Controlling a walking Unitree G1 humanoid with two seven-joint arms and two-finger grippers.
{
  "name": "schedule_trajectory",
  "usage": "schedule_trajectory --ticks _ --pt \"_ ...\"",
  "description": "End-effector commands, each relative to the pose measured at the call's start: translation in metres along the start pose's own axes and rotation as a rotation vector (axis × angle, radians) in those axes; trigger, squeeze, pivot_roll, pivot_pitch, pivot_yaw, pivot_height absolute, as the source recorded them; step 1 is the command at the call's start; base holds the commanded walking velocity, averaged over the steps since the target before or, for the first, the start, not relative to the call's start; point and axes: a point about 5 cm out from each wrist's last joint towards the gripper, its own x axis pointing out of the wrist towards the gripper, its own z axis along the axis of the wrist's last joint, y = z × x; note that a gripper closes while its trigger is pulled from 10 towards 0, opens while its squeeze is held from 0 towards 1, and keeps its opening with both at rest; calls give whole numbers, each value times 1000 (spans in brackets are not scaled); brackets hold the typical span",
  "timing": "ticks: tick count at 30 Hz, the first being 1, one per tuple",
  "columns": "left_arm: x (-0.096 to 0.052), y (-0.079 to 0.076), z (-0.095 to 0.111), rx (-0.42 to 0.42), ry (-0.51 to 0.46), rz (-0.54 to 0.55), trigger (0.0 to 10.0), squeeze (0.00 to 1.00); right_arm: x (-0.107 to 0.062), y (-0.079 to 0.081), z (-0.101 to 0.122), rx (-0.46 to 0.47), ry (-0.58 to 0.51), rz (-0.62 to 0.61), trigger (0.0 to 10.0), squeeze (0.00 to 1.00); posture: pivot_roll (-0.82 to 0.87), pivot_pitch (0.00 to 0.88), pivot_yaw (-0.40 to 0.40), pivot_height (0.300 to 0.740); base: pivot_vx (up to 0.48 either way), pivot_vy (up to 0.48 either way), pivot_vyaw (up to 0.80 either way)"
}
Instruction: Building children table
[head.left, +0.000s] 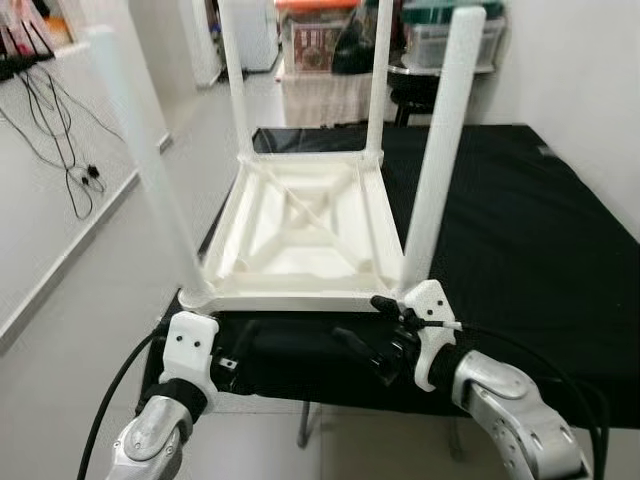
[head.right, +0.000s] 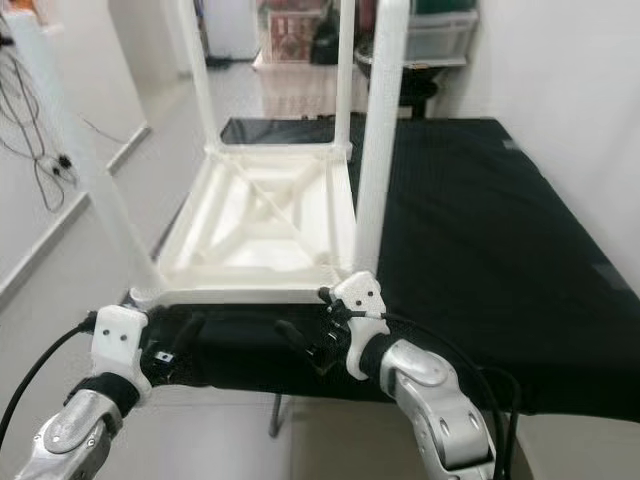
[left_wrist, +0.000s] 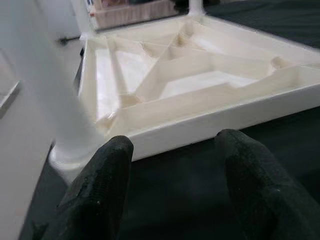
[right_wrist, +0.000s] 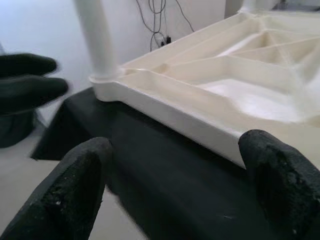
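Head view: your left gripper (head.left: 235, 345) and right gripper (head.left: 365, 345) hover spread at the near edge of the upturned table (head.left: 300, 225), legs up on the black cloth (head.left: 520, 240).
Left wrist: fingers (left_wrist: 97, 187) apart, empty, facing the near-left leg (left_wrist: 45, 85).
Right wrist: fingers (right_wrist: 280, 182) apart, just short of the rim.

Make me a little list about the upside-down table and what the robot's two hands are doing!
Table: white children's table, upside down on a black cloth
Legs: four fitted, pointing up
Left gripper: open, just short of the table's near edge, by the left corner leg
Right gripper: open, at the near edge by the right corner leg
Holding: nothing
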Motion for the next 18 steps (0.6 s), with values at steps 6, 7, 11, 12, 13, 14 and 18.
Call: schedule_trajectory --ticks 6,7,11,12,13,14,18 --pt "-1 2 -1 13 13 9 10000 0 -1 -5 0 -37 11 -49 10000 0 -25 21 3 740 0 0 0" --pt "-1 2 -1 12 12 10 10000 0 -1 -5 -1 -38 13 -56 10000 0 -25 21 3 740 0 0 0" --pt "-2 4 3 4 -8 3 10000 0 0 -9 -1 -30 11 -83 10000 0 -22 19 3 740 0 0 0" --pt "-2 4 3 4 -8 3 10000 0 0 -9 -1 -30 11 -83 10000 0 -22 19 3 740 0 0 0" --pt "-2 5 5 6 -16 5 10000 0 1 -9 -1 -29 11 -85 10000 0 -21 19 3 740 244 0 -800" --pt "-3 7 6 6 -22 10 10000 0 1 -9 -1 -23 3 -85 10000 0 -21 19 3 740 274 0 -800" --pt "-3 10 8 6 -25 18 10000 0 2 -9 0 -38 -3 -81 10000 0 -17 17 2 740 281 0 0"
